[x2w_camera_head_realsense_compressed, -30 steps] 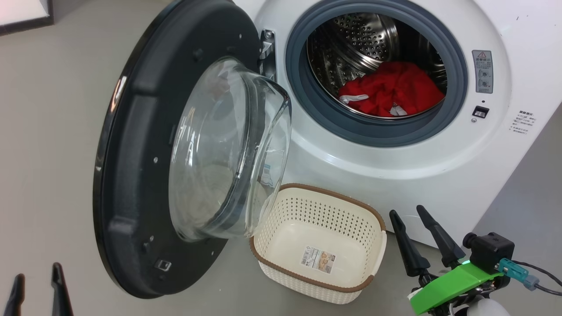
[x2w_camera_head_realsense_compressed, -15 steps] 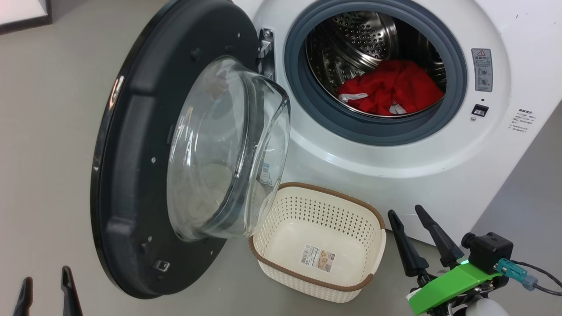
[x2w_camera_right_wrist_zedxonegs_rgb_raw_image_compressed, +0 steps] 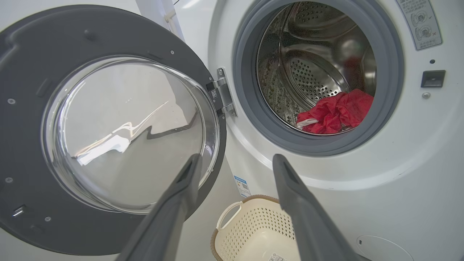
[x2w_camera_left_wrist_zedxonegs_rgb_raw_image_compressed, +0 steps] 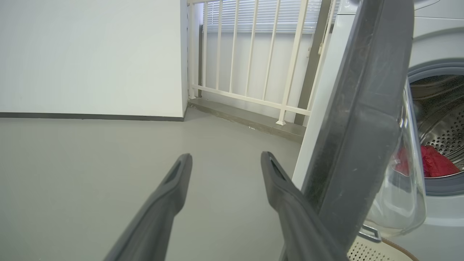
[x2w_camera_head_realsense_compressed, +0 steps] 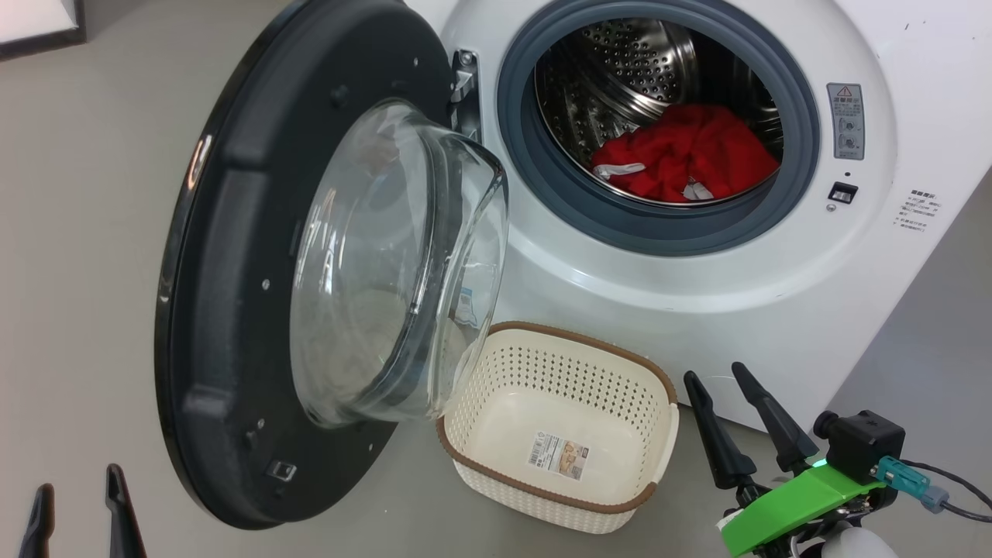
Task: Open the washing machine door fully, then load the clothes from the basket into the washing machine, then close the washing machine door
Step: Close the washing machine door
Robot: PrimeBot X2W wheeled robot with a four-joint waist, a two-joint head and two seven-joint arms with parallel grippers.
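Observation:
The washing machine (x2w_camera_head_realsense_compressed: 775, 310) stands with its washing machine door (x2w_camera_head_realsense_compressed: 232, 310) swung out to the left, glass bowl (x2w_camera_head_realsense_compressed: 387, 263) facing me. Red clothes (x2w_camera_head_realsense_compressed: 686, 159) with a bit of white lie in the steel drum. The basket (x2w_camera_head_realsense_compressed: 558, 372) sits on the floor below the opening, holding nothing but a label. My right gripper (x2w_camera_head_realsense_compressed: 713, 373) is open just right of the basket. My left gripper (x2w_camera_head_realsense_compressed: 80, 480) is open at the lower left, near the door's outer edge (x2w_camera_left_wrist_zedxonegs_rgb_raw_image_compressed: 362, 127). The right wrist view looks between my right gripper's (x2w_camera_right_wrist_zedxonegs_rgb_raw_image_compressed: 236, 158) spread fingers at the door (x2w_camera_right_wrist_zedxonegs_rgb_raw_image_compressed: 21, 72), the clothes (x2w_camera_right_wrist_zedxonegs_rgb_raw_image_compressed: 337, 112) and the basket (x2w_camera_right_wrist_zedxonegs_rgb_raw_image_compressed: 250, 224).
Grey floor (x2w_camera_head_realsense_compressed: 93, 194) spreads left of the door. In the left wrist view a white railing (x2w_camera_left_wrist_zedxonegs_rgb_raw_image_compressed: 250, 54) and a white wall (x2w_camera_left_wrist_zedxonegs_rgb_raw_image_compressed: 90, 54) stand behind the machine's left side. The door hinge (x2w_camera_head_realsense_compressed: 463, 85) sits at the opening's left.
The head view has shifted slightly. My left gripper has crept a little to the right. Door, clothes, basket and right gripper stand as before.

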